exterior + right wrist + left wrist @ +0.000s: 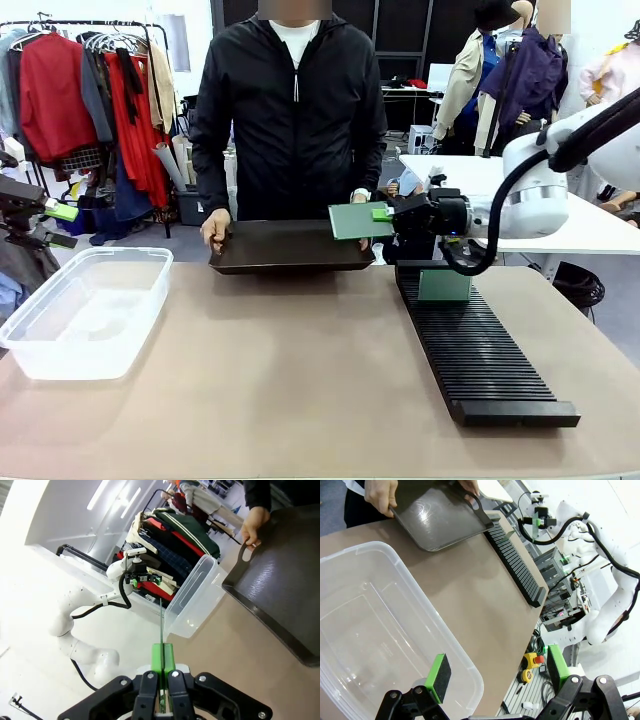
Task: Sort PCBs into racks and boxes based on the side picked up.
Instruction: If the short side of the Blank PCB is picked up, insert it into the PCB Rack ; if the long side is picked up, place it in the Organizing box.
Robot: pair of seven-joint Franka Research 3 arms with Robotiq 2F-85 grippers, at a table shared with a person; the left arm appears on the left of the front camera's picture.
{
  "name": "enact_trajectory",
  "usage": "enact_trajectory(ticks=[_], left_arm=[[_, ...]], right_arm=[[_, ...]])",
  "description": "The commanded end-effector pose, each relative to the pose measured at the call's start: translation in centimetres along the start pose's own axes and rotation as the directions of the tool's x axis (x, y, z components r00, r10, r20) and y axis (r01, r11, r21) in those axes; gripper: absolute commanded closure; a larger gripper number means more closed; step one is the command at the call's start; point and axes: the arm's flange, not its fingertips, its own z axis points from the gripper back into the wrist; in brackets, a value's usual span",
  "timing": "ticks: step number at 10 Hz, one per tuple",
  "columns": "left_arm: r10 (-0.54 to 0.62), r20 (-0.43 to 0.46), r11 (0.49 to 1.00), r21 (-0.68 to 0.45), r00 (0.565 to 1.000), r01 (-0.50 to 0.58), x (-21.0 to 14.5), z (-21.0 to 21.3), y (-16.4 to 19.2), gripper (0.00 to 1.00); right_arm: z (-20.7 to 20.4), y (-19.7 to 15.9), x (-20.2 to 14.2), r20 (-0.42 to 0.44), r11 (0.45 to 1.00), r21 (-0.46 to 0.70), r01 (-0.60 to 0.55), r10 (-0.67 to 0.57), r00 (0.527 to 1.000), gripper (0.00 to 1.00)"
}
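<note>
- Your main risk is the thin green rectangular circuit board (358, 221) slipping or sagging. The right fingers (383, 213) pinch it by only 1 edge, at its 3 o'clock side, so most of it hangs unsupported toward 9 o'clock.
- That board is held at a slant, while the long black ribbed rack (485, 355) takes boards on edge. A skipped or crooked wrist roll would likely drive it onto the ribs instead of into a slot.
- A second green board (445, 285) stands upright at the rack's far end, just below the right fingers at 6 o'clock. Coming straight down there could knock it.
- The dark shallow smooth tray (290, 248), gripped by a person's hand (215, 230), sits right under the held board's 9 o'clock end, so a low sweep could clip it.
- Any specks are too small to make out, so I cannot tell which face is up. A wrong read sends the board to the wrong container.
- The right fingers are clamped fully together on the held board, which hangs over the brown desk (300, 380) at about 1 o'clock, between tray and rack.
- The left fingers (60, 212) are spread wide and hold nothing. They hover over the clear translucent plastic tub (70, 362) at the desk's 9 o'clock.
</note>
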Motion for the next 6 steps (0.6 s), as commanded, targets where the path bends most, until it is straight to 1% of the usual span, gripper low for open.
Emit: enact_trajectory(ticks=[1,3,6], left_arm=[[0.002,0.001,1.0,0.004,1.0,-0.002,0.0,0.0,-0.3,0.0],[0.002,0.001,1.0,0.004,1.0,-0.002,0.0,0.0,-0.3,0.0],[0.002,0.001,1.0,0.004,1.0,-0.002,0.0,0.0,-0.3,0.0]], right_arm=[[2.3,1.7,-2.2,0.029,0.997,-0.03,-0.066,0.067,0.997,1.0],[5.3,2.6,-4.2,0.057,0.992,-0.053,-0.113,0.116,0.992,1.0],[8.6,2.9,-7.1,0.055,0.988,-0.03,-0.152,0.154,0.987,1.0]])
